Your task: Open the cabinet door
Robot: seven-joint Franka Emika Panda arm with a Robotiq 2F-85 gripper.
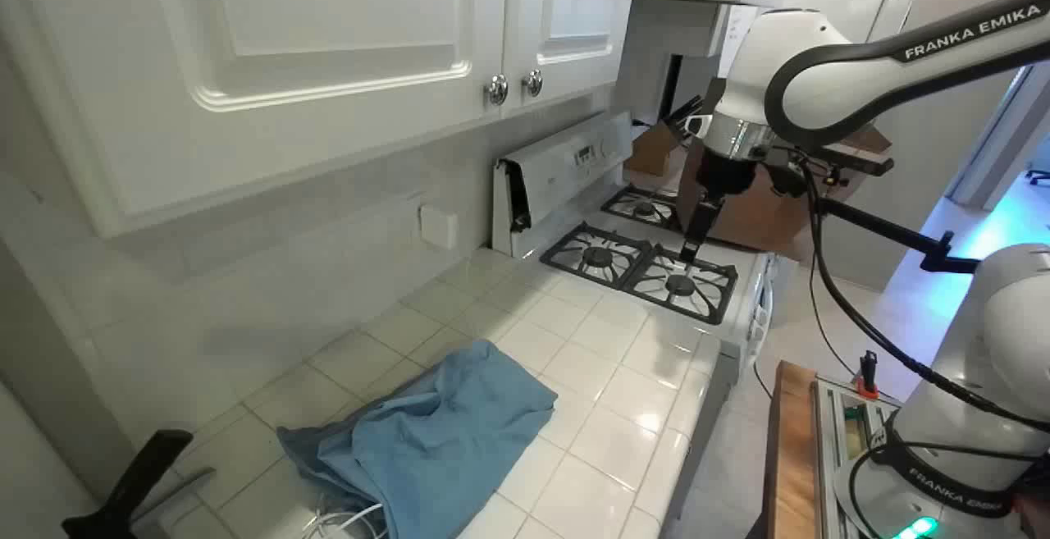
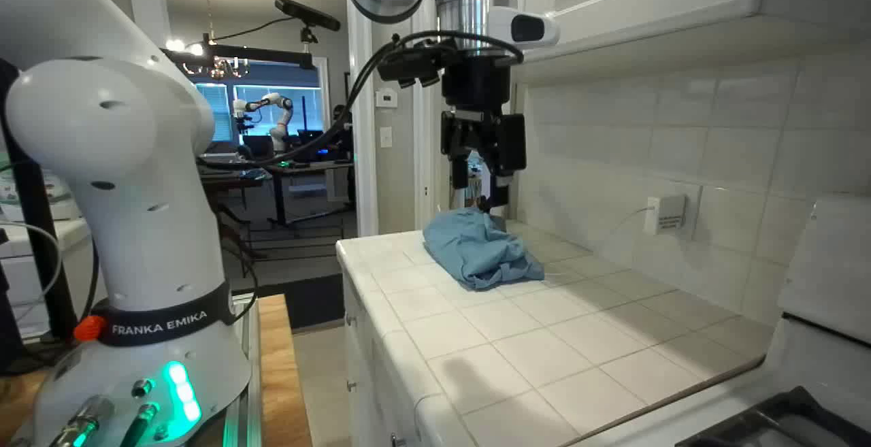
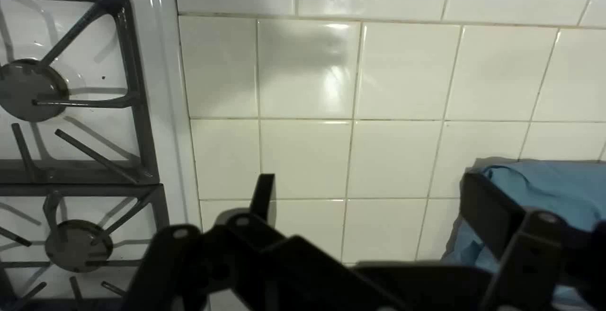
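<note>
Cabinet door (image 1: 581, 2): shut, mtd. high beside wider door (image 1: 344, 14) in an exterior view; opening not yet begun. Tool (image 3: 369, 189): spread wide, nothing held, over tiled table (image 3: 303, 155), well apart from knob (image 1: 533, 82). Est. progress nil; rem. steps prob. reach, grip knob, pull.

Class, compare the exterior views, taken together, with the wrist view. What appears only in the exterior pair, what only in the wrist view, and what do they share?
Only the exterior views: the narrower cabinet door, the white arm and a wall-mounted white box. Only the wrist view: no separate object I can make out, just the downward angle. Both: the open gripper, blue cloth, tiled counter and dark stove grates.
</note>
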